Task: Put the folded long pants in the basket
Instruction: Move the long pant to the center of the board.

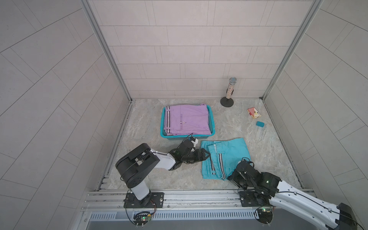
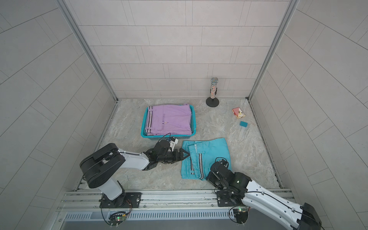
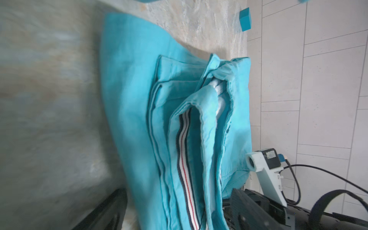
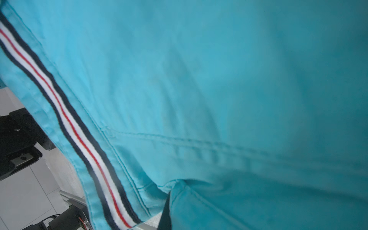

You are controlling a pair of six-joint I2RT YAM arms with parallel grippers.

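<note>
Grey tiled walls (image 1: 189, 49) on three sides; marbled bench (image 1: 258, 151) below.

Basket (image 1: 212, 121): mid-bench, filled, lilac pants (image 1: 191, 119) topmost.

Turquoise pants (image 1: 229, 153): on the bench just robot-side of the basket, offset to its right. Striped bands run straight away from the basket, as the lilac pair's do.

Left claw (image 1: 207, 154): at the pants' left edge, just robot-side of the basket's front wall. Jaws wide, one above and one below the fold; no squeeze visible.

Right claw (image 1: 238, 169): at the corner farthest from the basket, closed, seemingly pinching cloth.

Judged: the carry runs basket-ward; left arm is nearer.

Teal block (image 1: 260, 124): well right of the basket.
</note>
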